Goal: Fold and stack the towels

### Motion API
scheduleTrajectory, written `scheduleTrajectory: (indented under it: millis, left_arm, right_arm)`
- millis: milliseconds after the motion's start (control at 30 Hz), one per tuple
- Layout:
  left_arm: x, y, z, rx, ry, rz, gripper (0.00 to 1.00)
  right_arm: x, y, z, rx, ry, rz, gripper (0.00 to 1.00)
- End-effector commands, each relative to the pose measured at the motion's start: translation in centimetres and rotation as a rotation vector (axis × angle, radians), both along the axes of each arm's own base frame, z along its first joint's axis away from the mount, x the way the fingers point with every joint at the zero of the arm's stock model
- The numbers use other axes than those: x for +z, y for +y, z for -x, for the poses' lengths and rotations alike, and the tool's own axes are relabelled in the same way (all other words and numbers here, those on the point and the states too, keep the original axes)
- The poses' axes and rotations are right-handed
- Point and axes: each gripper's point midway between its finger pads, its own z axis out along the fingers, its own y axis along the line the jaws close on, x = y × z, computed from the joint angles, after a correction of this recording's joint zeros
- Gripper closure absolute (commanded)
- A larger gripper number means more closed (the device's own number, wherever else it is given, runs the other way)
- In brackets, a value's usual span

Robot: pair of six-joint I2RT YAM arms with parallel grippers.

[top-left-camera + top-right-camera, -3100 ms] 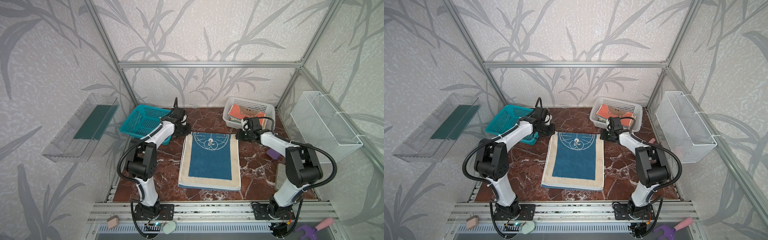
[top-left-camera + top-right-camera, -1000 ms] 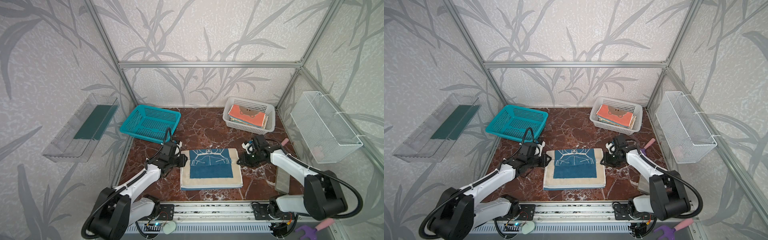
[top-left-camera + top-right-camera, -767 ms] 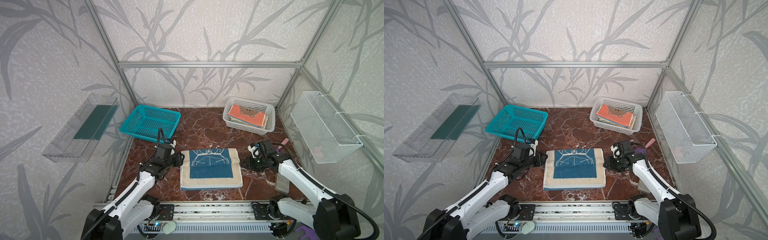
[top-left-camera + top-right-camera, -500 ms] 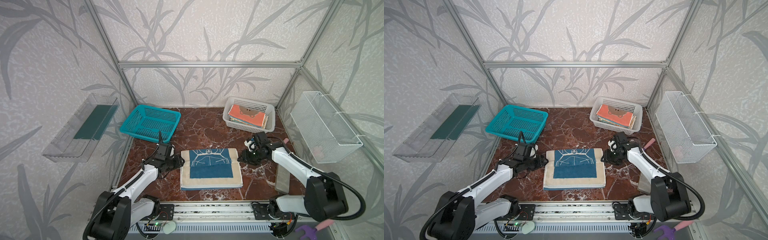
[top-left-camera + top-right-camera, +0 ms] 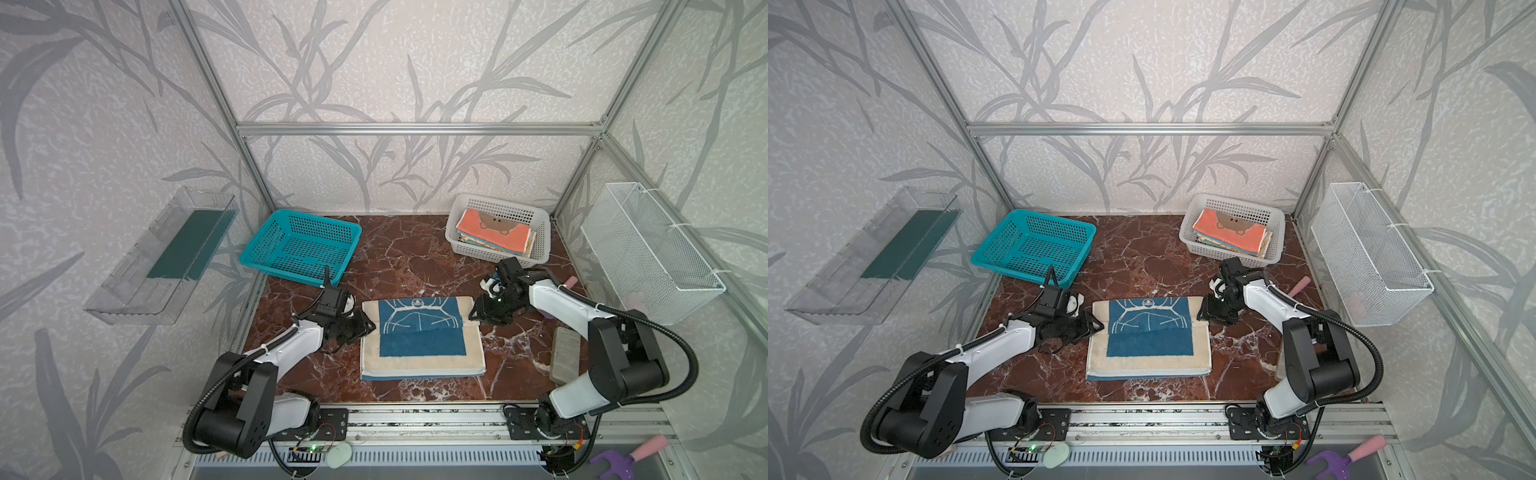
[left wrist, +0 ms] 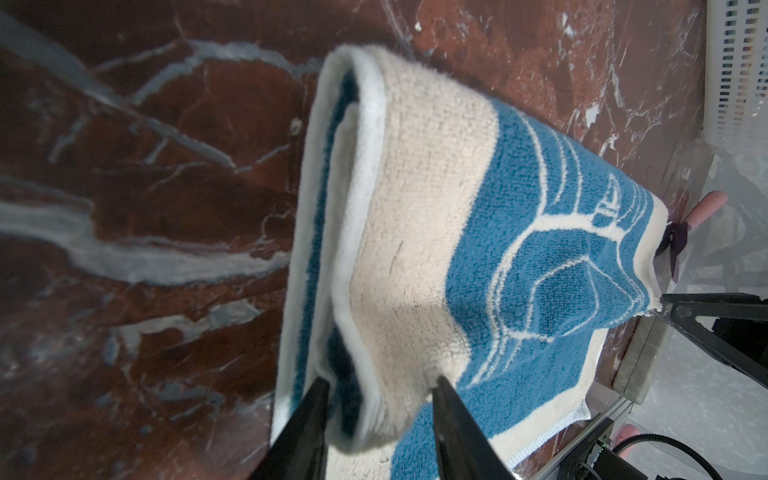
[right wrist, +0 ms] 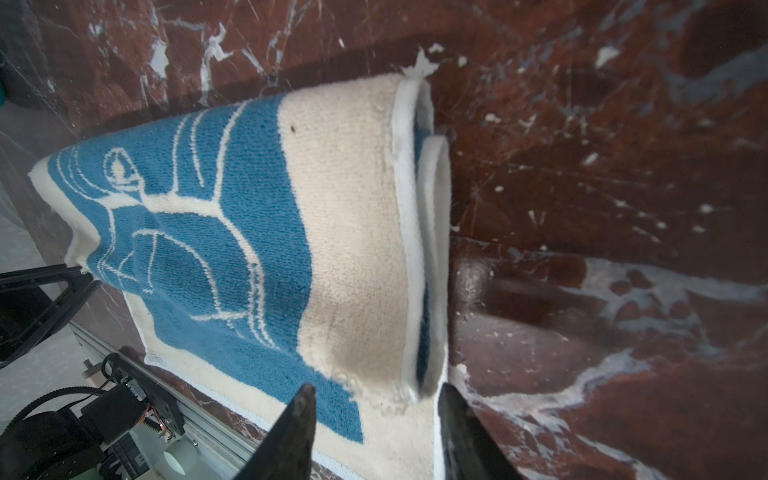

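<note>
With left tool [image 5: 369, 326], straddled the towel [image 5: 420, 347] at its left side: jaws part closed around the doubled fold, cloth loose between both fingers [image 6: 303, 428] in the left wrist view. With right tool [image 5: 474, 312], straddled the right side, jaws apart, fold edge loose between the tips. Found the towel lying folded by the middle of the counter's [image 5: 407, 266] near edge, upper flap over the lower half. Saw a stack [image 5: 492, 228] of more towels in the white basket [image 5: 478, 254] at the far right corner.
</note>
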Motion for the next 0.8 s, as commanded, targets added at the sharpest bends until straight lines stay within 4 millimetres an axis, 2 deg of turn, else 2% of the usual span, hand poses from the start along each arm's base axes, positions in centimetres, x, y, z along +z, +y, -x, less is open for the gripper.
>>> scheduleTrajectory:
  millis: [0,167,267,333,367,433,500,633,767]
  left_arm:
    - [1.7,0.1,-1.1,0.006,-0.059,-0.004,0.63]
    - [1.6,0.0,-1.1,-0.002,-0.063,0.002,0.66]
    - [1.5,-0.2,-1.1,-0.009,-0.061,0.010,0.67]
    - [1.6,-0.3,-1.3,-0.011,-0.064,0.014,0.76]
    - [1.7,-0.3,-1.4,-0.013,-0.068,0.017,0.85]
    - [2.1,-0.4,-1.6,-0.016,-0.078,0.020,0.98]
    - [2.4,-0.4,-1.7,-0.018,-0.089,0.019,1.00]
    - [4.1,-0.5,-2.4,-0.023,-0.120,0.020,1.00]
    - [7.4,-0.2,-4.2,-0.017,-0.196,0.004,1.00]
  right_arm:
    - [0.5,1.0,-0.5,0.032,-0.015,-0.026,0.51]
    - [0.3,1.3,-1.4,0.051,-0.028,-0.015,0.55]
    - [0.1,1.4,-1.7,0.067,-0.018,-0.005,0.63]
    - [0.1,1.4,-1.8,0.075,-0.011,0.000,0.72]
    - [0.3,1.4,-1.9,0.078,-0.016,0.001,0.81]
    - [0.7,1.2,-2.0,0.082,-0.030,0.008,0.93]
    - [1.4,1.0,-2.1,0.087,-0.050,0.022,1.00]
    - [3.3,0.4,-2.4,0.097,-0.093,0.057,1.00]
    - [6.0,0.2,-3.7,0.109,-0.152,0.082,1.00]
